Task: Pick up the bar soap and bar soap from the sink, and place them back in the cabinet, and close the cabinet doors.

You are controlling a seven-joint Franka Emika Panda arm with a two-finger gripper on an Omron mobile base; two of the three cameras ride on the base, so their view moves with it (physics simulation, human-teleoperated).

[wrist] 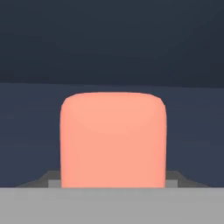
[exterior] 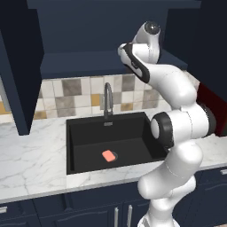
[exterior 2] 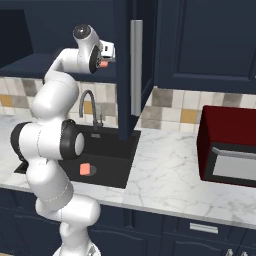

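One salmon-pink bar soap [wrist: 113, 135] sits between the fingertips of my gripper [wrist: 113, 178], which is shut on it. In the right base view the gripper [exterior 2: 105, 62] holds this bar soap [exterior 2: 103, 63] high up, at the open cabinet, just above its navy shelf [exterior: 88, 62]. A second bar soap [exterior: 109, 155] lies flat on the floor of the black sink [exterior: 84, 137], also seen as the bar soap [exterior 2: 86, 169] in the right base view. Both cabinet doors stand open: the left door [exterior: 17, 66] and the right door [exterior 2: 125, 75] with its long silver handle [exterior 2: 136, 67].
A curved grey faucet [exterior: 107, 99] rises behind the sink. The white marble counter [exterior 2: 165, 170] carries a dark red appliance [exterior 2: 227, 145] at the right. The open right door hangs over the counter beside my arm. Low navy cabinets [exterior: 88, 208] run below.
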